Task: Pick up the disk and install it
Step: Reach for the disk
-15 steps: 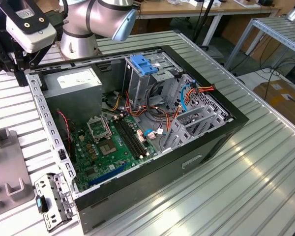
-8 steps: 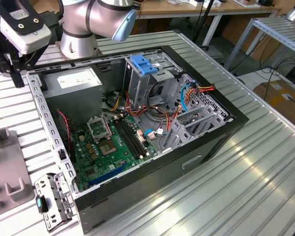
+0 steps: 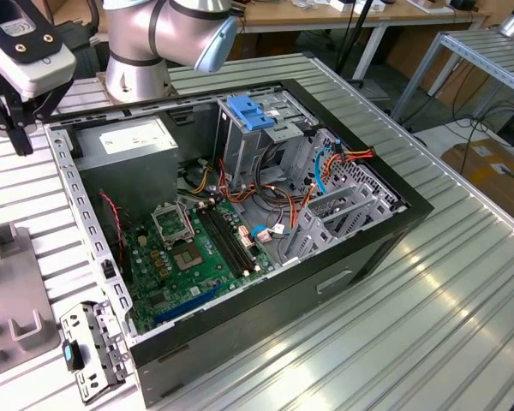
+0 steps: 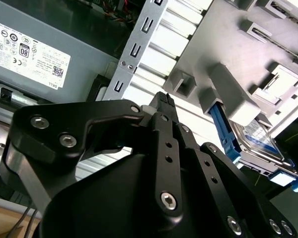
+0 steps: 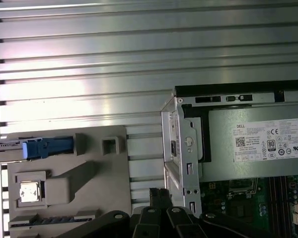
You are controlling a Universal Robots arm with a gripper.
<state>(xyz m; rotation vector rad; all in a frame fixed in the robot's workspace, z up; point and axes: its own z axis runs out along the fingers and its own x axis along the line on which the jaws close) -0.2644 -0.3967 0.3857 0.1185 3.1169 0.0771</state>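
Tubing of the silver arm (image 3: pixel 167 34) is curling over the far end of the table (image 3: pixel 463 282) in the exterior view. It is carrying its wrist out to the exterior view's left, where the black gripper (image 3: pixel 19 137) is hanging point-down above the ribbed aluminium, just outside a corner of the one open computer case (image 3: pixel 240 342). That case is lying open side up, showing one green motherboard (image 3: pixel 188 257), one grey power supply (image 3: pixel 124 141) and one blue clip (image 3: pixel 251 111) atop the drive cage. One grey fixture (image 3: pixel 13 282) is sitting beside it at the exterior view's left, with one small metal bracket (image 3: pixel 90 351) near. Behind, a wooden bench (image 3: pixel 325 13) and a second metal-framed table (image 3: pixel 488 51) are standing, and a cardboard box (image 3: pixel 488 167) is lying on the floor. In the second wrist view the gripper (image 4: pixel 161 99) is pressing its fingertips together on nothing, pointing straight down between the case and the fixture (image 4: pixel 228 49). There the one disk (image 4: pixel 258 141) is lying in a slot between its blue rails, apart from the claw, while the power supply (image 4: pixel 39 54) is showing its white sticker. In the first wrist view the gripper (image 5: pixel 159 193) is hovering beside the case (image 5: pixel 238 91), and the disk (image 5: pixel 39 148) is lying along one edge of the fixture (image 5: pixel 94 168), well apart from the fingertips.
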